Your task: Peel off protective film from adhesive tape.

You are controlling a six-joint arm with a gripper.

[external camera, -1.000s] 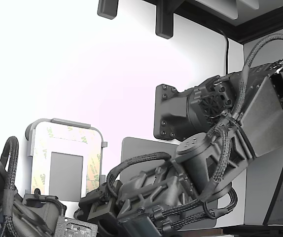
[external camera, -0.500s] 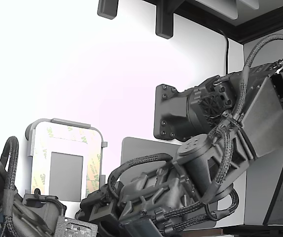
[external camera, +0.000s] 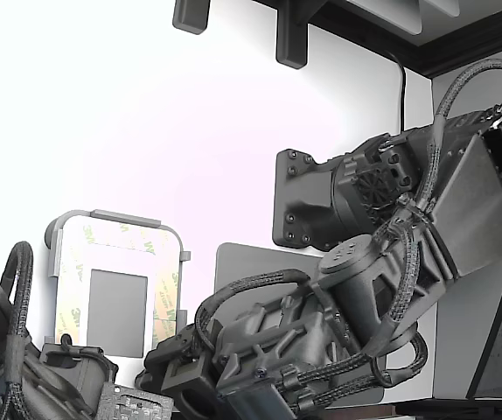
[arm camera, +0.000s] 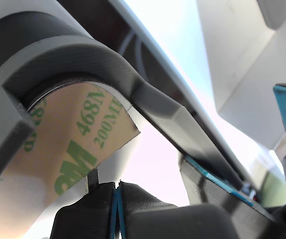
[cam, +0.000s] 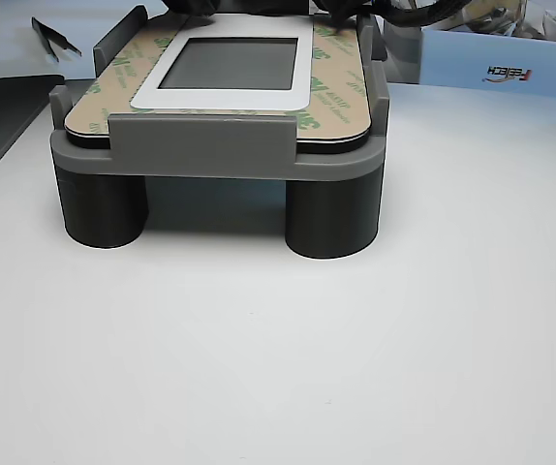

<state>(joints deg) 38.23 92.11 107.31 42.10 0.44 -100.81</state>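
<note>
Here, white table (cam: 375, 368), grey holder (cam: 220, 155), protective film (arm camera: 78, 144) flat, fingers (arm camera: 117, 199) pressed together.

The arm (external camera: 321, 332) hides the holder's (external camera: 115, 280) near edge; the end effector (arm camera: 117, 209) is cropped.

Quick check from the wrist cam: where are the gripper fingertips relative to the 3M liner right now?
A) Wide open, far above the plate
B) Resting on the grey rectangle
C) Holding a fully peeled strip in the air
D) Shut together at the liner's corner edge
D: the fingertips meet with no gap right below the lifted corner of the protective film.
</note>
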